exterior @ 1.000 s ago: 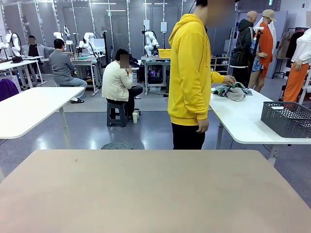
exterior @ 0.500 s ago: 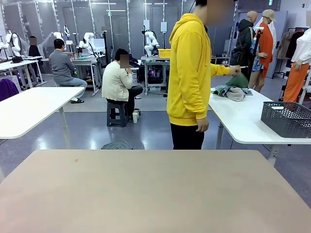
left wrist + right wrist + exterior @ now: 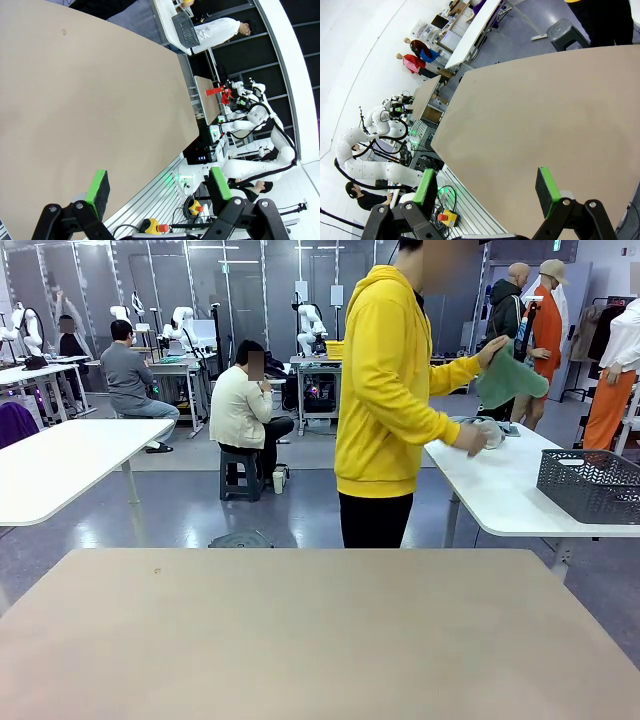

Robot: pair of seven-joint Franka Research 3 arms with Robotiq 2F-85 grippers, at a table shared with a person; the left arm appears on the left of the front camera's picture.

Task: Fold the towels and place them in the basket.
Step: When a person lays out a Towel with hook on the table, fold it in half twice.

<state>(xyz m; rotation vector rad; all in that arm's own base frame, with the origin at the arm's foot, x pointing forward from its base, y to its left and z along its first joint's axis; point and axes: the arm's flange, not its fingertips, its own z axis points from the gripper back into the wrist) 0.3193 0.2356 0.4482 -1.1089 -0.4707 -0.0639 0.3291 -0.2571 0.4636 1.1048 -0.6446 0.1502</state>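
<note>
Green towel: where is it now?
Front view, upper right: the green towel hangs from the person's raised hand above the white table, left of the basket.

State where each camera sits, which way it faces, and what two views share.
Front: fixed on the robot's side, facing across the beige table toward the person holding up a green towel.
Left wrist: on the left arm, looking along its open jaws over that table.
Right wrist: on the right arm, likewise, jaws open.
Shared: all three show the beige table.
</note>
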